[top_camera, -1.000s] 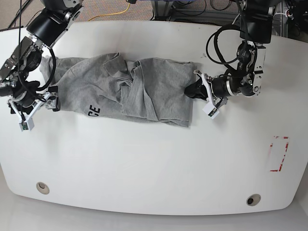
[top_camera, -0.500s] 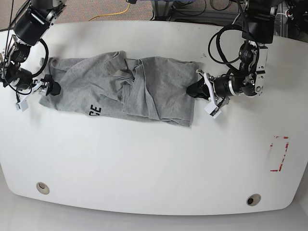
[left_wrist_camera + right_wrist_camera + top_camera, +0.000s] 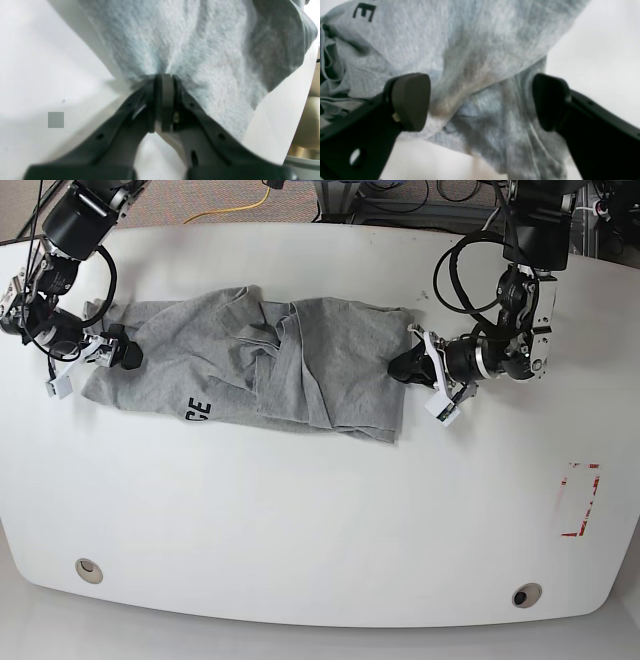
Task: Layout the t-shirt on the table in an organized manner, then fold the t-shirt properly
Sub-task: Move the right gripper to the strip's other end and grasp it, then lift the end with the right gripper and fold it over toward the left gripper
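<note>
Across the upper half of the table (image 3: pixel 320 510) your t-shirt (image 3: pixel 250 365) lies rumpled, its middle bunched in folds. Your left gripper (image 3: pixel 403 366) is clamped tight on the cloth's edge. Your right gripper (image 3: pixel 112 350) stands wide apart, straddling the opposite edge without pinching it.

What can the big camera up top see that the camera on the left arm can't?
Only the base view shows the whole t-shirt lying crumpled, its dark letters, the right gripper at its other end, the red tape mark and two round holes. Only the left wrist view shows, close up, the left gripper with its jaws shut and cloth bunched between them. Both show grey shirt on the white table.
</note>
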`<state>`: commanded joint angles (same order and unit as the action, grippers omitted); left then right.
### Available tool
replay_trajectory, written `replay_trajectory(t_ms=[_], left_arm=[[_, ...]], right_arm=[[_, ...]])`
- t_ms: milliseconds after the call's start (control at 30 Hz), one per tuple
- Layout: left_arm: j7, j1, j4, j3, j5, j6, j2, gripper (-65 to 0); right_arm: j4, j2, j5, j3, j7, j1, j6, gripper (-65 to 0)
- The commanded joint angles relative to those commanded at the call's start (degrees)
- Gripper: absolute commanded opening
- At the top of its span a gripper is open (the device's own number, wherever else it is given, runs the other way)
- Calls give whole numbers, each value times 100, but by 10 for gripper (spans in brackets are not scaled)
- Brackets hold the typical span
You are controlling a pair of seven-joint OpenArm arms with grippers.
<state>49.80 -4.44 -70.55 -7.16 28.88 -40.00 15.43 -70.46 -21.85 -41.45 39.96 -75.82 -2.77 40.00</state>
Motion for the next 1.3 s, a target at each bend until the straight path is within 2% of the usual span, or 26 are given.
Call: replay_trajectory(t_ms=[133,300,333,433,567,633,700,867,1033,1200,1300], left_arm=[[0,0,0,0,0,0,0,-617],[0,0,0,0,0,0,0,-617],[0,0,0,0,0,0,0,-617],[9,0,0,0,0,0,0,-617],[9,0,0,0,0,0,0,-617],[9,0,9,0,0,0,0,-617],[9,0,18,0,0,0,0,-617],[9,0,9,0,0,0,0,-617],[9,-9,26,0,0,0,0,-617],[18,-18,18,-9,-9,0,0,-617],[18,-18,26,-18,-9,0,0,-617]], right_arm=[[-114,105,-9,-281,114,35,0,-29],[-360,246,-9,-308,141,114,0,-33],[-396,246,-9,-308,167,114,0,-51],[-387,246,18,-325,281,114,0,-181],[-378,202,123,-352,607,114,0,-503],[-396,202,501,-360,695,70,0,-650],[-404,237,941,-352,703,-88,0,-644],[-932,264,1266,-343,659,-141,0,-650],[-2259,536,1292,-325,0,-44,0,-650],[-3349,1046,1257,-352,-396,158,0,-650],[-3868,1371,1257,-615,-418,176,0,-650]])
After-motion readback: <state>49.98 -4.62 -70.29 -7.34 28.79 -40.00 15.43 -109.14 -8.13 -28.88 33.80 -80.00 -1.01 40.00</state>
